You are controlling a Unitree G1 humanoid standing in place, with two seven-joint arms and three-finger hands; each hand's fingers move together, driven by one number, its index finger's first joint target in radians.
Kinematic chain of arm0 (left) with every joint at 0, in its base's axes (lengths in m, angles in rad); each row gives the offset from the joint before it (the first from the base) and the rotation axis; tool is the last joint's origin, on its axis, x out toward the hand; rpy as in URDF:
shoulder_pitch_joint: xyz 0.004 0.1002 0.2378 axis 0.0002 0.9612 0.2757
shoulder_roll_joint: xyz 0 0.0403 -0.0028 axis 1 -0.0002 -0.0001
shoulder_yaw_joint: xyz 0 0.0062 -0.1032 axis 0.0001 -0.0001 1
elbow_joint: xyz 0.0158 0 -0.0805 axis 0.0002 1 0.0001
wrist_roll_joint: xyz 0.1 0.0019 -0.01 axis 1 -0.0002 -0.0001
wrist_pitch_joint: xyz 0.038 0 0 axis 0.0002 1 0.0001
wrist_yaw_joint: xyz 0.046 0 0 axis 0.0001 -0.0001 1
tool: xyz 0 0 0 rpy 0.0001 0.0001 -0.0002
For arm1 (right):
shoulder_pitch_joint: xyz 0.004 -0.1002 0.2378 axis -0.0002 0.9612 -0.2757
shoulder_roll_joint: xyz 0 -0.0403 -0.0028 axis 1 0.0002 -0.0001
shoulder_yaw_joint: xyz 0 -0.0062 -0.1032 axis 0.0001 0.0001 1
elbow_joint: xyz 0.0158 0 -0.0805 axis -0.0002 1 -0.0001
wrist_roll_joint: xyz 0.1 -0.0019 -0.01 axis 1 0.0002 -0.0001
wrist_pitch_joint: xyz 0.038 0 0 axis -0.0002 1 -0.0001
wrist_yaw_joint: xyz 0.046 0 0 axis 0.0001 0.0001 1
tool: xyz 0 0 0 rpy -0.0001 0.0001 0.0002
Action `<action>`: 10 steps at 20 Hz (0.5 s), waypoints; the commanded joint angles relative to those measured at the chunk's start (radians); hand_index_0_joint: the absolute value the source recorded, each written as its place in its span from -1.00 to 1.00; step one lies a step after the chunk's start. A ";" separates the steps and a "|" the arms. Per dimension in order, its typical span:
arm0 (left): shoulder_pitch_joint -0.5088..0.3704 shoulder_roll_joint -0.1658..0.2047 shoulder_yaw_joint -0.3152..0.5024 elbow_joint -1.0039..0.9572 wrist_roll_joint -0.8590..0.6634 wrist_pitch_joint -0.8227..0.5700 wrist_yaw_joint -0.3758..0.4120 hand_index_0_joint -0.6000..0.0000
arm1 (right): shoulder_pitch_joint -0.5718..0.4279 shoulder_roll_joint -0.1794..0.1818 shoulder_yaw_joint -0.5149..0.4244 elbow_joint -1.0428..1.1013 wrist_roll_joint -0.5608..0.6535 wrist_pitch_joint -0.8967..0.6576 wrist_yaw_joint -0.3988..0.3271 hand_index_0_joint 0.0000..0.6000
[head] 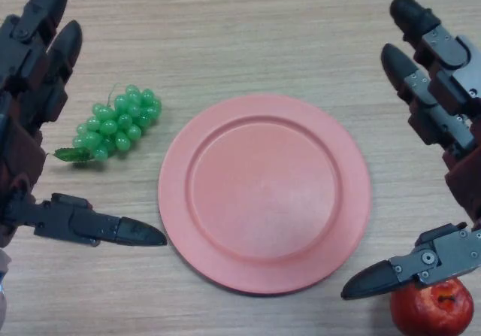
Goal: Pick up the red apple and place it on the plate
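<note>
The red apple (434,307) is sitting on the desk (248,35) down in the bottom right corner, just off the edge of the pink plate (264,193), not on it. The right hand (451,125) hangs right over that side with its fingers (409,65) spread wide and straight, thumb poking out just above the apple, holding nothing. The plate's in the middle with nothing on it. A bunch of green grapes (116,123) lies just left of the plate. The left hand (30,88) is on the far left, wide open too, thumb pointing toward the plate.
</note>
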 commanded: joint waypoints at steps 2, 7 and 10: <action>-0.021 0.020 0.038 -0.034 0.005 -0.162 0.010 1.00 | -0.009 0.013 -0.041 -0.054 -0.030 -0.120 0.005 -1.00; -0.032 0.026 0.044 -0.035 -0.022 -0.141 0.008 1.00 | -0.028 -0.045 -0.039 -0.054 0.007 -0.097 -0.061 -1.00; -0.037 0.028 0.044 0.013 -0.038 -0.173 0.004 1.00 | -0.010 -0.076 -0.079 -0.054 0.036 -0.113 -0.059 -1.00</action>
